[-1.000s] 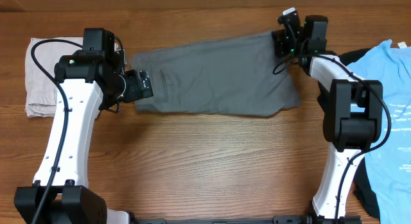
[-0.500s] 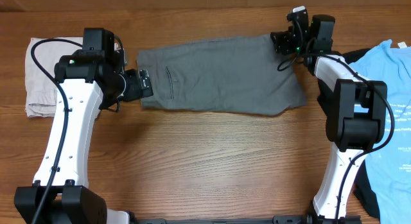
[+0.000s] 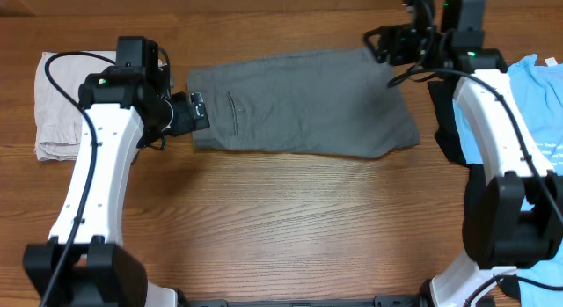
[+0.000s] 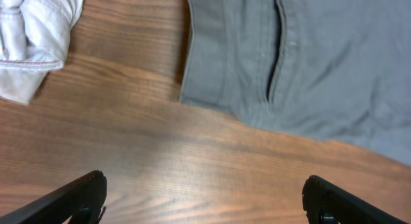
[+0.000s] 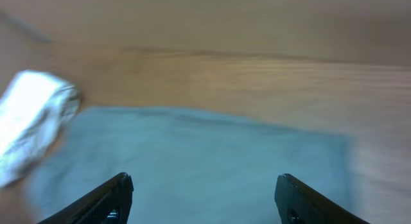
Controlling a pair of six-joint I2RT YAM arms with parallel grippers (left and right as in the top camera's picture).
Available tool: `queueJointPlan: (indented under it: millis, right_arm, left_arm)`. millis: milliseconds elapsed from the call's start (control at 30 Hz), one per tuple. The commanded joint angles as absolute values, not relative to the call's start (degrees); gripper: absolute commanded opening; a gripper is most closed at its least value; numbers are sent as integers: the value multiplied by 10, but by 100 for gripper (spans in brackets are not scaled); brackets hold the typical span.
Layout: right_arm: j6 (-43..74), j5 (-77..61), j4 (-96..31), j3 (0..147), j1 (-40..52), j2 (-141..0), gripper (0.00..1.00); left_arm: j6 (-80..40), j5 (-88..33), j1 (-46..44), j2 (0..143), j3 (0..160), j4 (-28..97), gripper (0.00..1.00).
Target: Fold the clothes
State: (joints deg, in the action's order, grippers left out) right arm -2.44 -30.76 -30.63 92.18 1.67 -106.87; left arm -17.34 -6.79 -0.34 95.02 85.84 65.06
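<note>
Grey shorts (image 3: 303, 103) flat on the table (image 3: 281, 219); left gripper (image 3: 199, 113) just beside their waistband end, jaws spread, empty; right gripper (image 3: 382, 45) over their far hem corner, jaws apart, empty; the next fold likely needs matched corner grips.

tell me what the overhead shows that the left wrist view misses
Only overhead: the right gripper, open near the grey shorts' far corner, a blue T-shirt, a black garment. Only left wrist: the left gripper's fingertips spread over the table. Both: shorts with slit pocket, beige garment, table.
</note>
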Motion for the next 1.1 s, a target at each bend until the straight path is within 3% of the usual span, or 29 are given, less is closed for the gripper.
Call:
queueJointPlan:
  millis: [0,333,500,1000,1067]
  right_arm:
    - [1,-327,-356,919,63,-1093,75]
    - [38,-249,-394,907,167,-1163,75]
    - [50,-236,-394,907,177,-1197,76]
    - [50,-236,-380,907,176,-1211,79]
    - [50,-236,-380,907,176,-1211,79]
  left_arm:
    - [-200,-57,0,1001,854,625,100]
    - [-218,-123,0,1137,853,480,99]
    - [-228,-132,-1,1171,853,449,94]
    - [-227,-132,-14,1238,853,434,95]
    - [-227,-132,-20,1238,853,432,91]
